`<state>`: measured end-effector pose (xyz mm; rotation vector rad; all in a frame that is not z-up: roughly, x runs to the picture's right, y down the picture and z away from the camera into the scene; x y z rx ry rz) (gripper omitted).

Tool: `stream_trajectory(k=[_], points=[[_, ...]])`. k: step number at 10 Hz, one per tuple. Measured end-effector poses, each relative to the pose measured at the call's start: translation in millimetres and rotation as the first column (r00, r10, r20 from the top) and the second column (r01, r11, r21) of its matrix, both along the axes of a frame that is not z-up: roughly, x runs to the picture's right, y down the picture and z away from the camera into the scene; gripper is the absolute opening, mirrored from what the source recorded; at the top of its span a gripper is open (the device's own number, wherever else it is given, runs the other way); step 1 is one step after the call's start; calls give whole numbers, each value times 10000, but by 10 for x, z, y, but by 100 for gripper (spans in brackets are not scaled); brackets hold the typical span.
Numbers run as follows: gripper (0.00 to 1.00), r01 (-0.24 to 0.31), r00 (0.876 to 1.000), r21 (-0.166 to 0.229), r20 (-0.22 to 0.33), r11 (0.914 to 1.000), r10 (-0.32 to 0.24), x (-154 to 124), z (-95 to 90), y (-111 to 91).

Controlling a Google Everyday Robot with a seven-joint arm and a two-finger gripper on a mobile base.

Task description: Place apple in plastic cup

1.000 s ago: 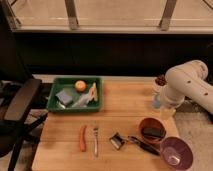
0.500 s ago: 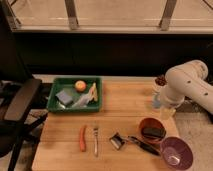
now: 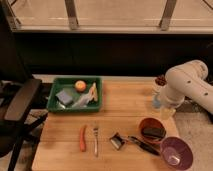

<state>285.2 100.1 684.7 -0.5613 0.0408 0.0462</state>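
Jaws: state cannot tell, at wooden table (image 3: 125, 120) right edge by plastic cup (image 3: 157, 101); apple (image 3: 80, 85) in green tray (image 3: 75, 108); black chair (image 3: 22, 100) left.

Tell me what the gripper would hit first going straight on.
Probably the table beside the plastic cup: the gripper seems to point down at its right edge, though depth is unclear.

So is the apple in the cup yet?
Not in: the apple lies in the green tray, far from the plastic cup, where the gripper is, at the table's right edge.
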Motion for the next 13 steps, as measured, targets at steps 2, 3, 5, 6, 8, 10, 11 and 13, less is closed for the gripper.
stream_trajectory(k=[2, 3, 5, 6, 8, 10, 11, 13], points=[[65, 0, 10000, 0, 0, 10000, 0, 0, 0, 0], [65, 0, 10000, 0, 0, 10000, 0, 0, 0, 0], [65, 12, 10000, 13, 6, 10000, -12, 0, 0, -7], [65, 84, 9999, 58, 111, 9999, -85, -6, 2, -28], [65, 184, 9956, 169, 915, 9997, -199, -96, 46, -205], [65, 525, 9784, 285, 1986, 9982, -572, -373, 212, -553], [65, 756, 9675, 351, 2392, 9965, -818, -576, 310, -710], [65, 1150, 9390, 494, 3205, 9921, -1248, -1066, 438, -903]])
